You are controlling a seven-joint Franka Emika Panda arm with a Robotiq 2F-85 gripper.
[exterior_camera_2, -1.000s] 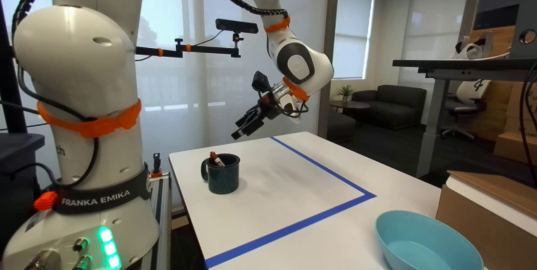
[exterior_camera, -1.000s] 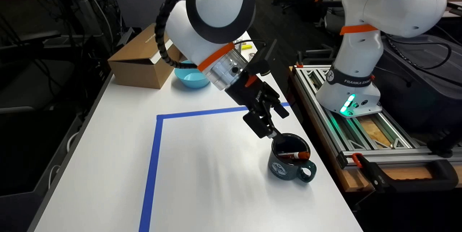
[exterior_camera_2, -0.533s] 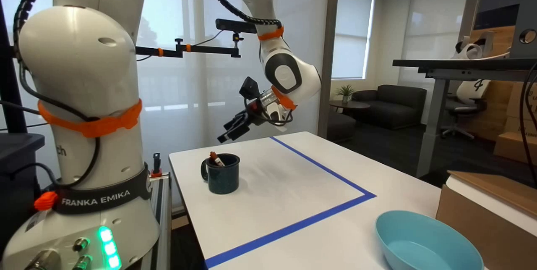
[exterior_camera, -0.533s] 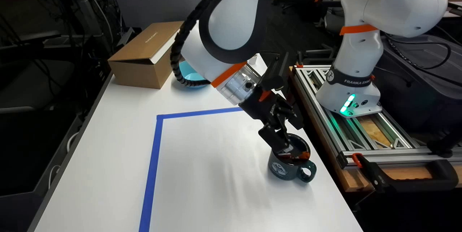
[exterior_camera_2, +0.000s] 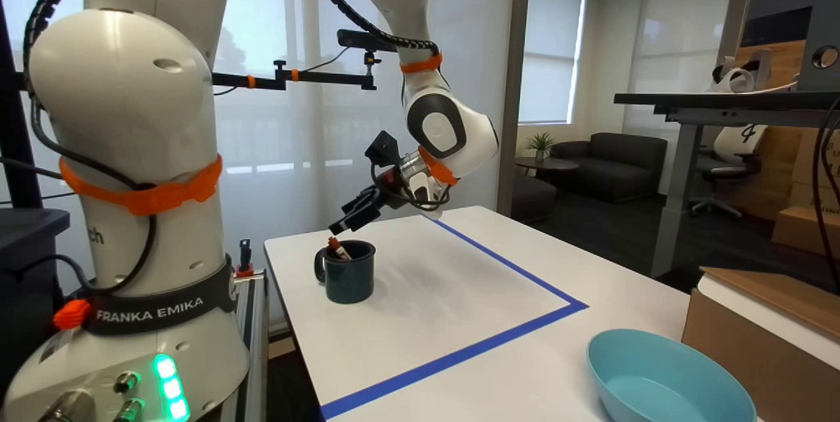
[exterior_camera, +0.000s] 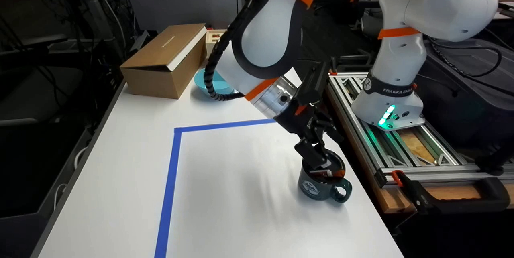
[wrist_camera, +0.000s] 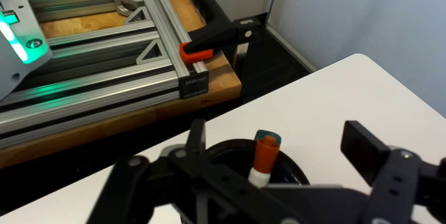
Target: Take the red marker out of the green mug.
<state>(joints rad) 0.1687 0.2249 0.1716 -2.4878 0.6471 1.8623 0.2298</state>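
Note:
The green mug (exterior_camera: 315, 187) stands upright on the white table, dark and glossy; it also shows in an exterior view (exterior_camera_2: 350, 281) and in the wrist view (wrist_camera: 238, 143). The red marker (exterior_camera_2: 338, 247) stands tilted inside it, leaning towards the handle. Its orange-red end sticks above the rim, also in an exterior view (exterior_camera: 338, 173); the wrist view shows this end (wrist_camera: 266, 156) with a white part below, and the rest is hidden. My gripper (exterior_camera_2: 340, 218) is open and empty just above the mug. In the wrist view the marker's end appears between the spread fingers (wrist_camera: 278, 142), nearer the left one.
A light blue bowl (exterior_camera_2: 669, 376) and a cardboard box (exterior_camera: 160, 61) stand at the far end of the table. Blue tape (exterior_camera: 170, 185) marks lines on the tabletop. The robot's metal base frame (exterior_camera: 401, 145) runs along the table edge beside the mug.
My gripper has moved down and towards the mug, from off to its side to just above the marker's end. The mug and marker have not moved. The gripper stays open.

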